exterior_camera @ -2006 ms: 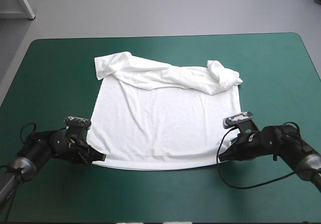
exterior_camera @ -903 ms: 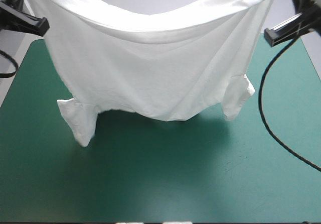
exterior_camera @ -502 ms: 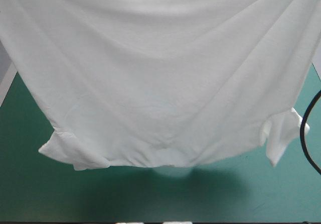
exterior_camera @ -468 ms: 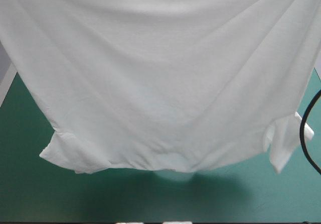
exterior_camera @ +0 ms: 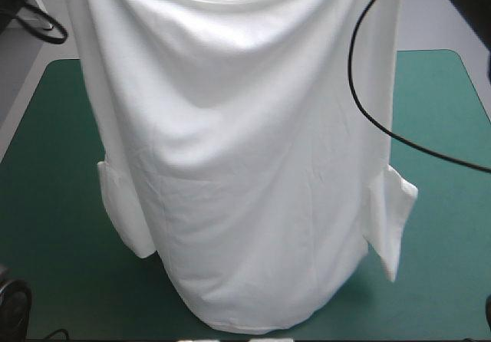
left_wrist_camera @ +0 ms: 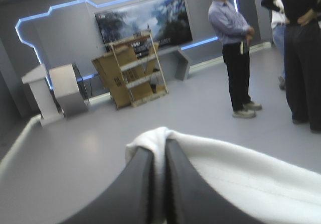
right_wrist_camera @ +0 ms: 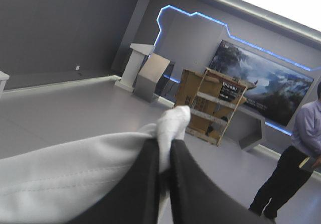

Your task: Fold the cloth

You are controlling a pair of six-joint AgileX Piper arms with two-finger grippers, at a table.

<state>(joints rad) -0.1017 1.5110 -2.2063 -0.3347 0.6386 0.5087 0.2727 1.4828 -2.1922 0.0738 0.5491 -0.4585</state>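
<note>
T-shirt (exterior_camera: 245, 166): white, raised above the table and hanging as one broad sheet; whether its lower hem touches the cover cannot be told.
Sleeves (exterior_camera: 123, 219): one dangling at each side.
Left gripper (left_wrist_camera: 159, 151): black fingers all but closed, pinching one top corner of the T-shirt.
Right gripper (right_wrist_camera: 165, 144): likewise clamped on the other top corner.
Table (exterior_camera: 46, 204): teal-green cover visible on both sides of the T-shirt.

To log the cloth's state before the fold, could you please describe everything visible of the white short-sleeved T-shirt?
The white, soft-looking T-shirt hangs lifted over the teal-green table, held by its upper edge: the left gripper and right gripper are each shut on a bunched corner. It drapes as a broad, lightly wrinkled sheet, one short sleeve dangling at each side. Whether its lower end touches the table cannot be told.
</note>
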